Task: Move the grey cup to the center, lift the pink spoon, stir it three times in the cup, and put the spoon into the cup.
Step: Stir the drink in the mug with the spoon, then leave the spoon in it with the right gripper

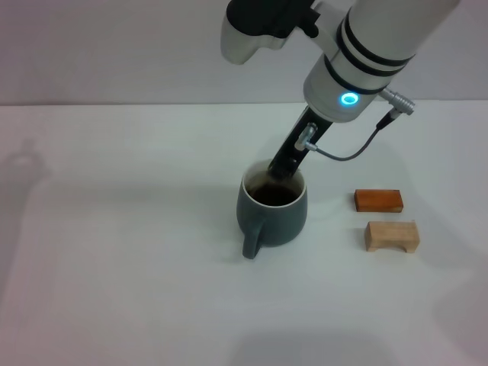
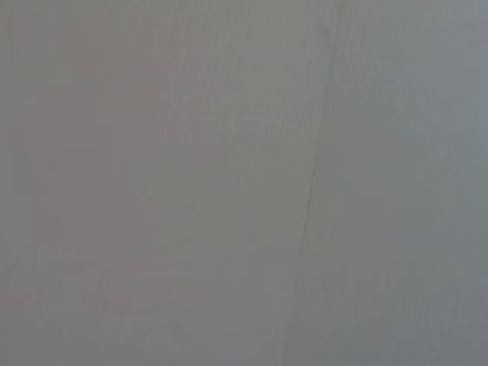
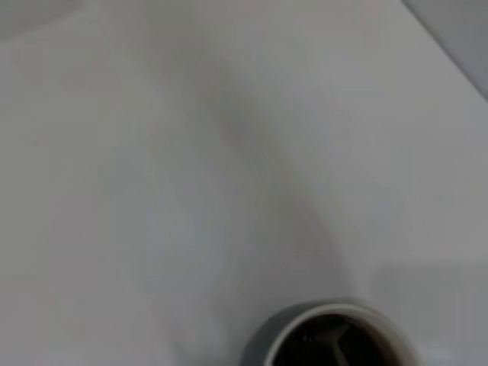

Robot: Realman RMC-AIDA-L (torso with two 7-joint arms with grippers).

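Observation:
The grey cup [image 1: 272,217] stands near the middle of the white table [image 1: 114,267], its handle turned toward me and dark liquid inside. My right gripper [image 1: 280,169] comes down at a slant from the back right and ends at the cup's far rim, just over the liquid. The right wrist view shows the cup's mouth [image 3: 335,335] from above, with a pale slim strip [image 3: 336,347] standing in the dark liquid; it looks like the pink spoon. In the head view the spoon is hidden. My left arm is out of sight.
An orange-brown block [image 1: 378,200] and a pale wooden block [image 1: 391,235] lie to the right of the cup. The left wrist view shows only a plain grey surface [image 2: 229,183].

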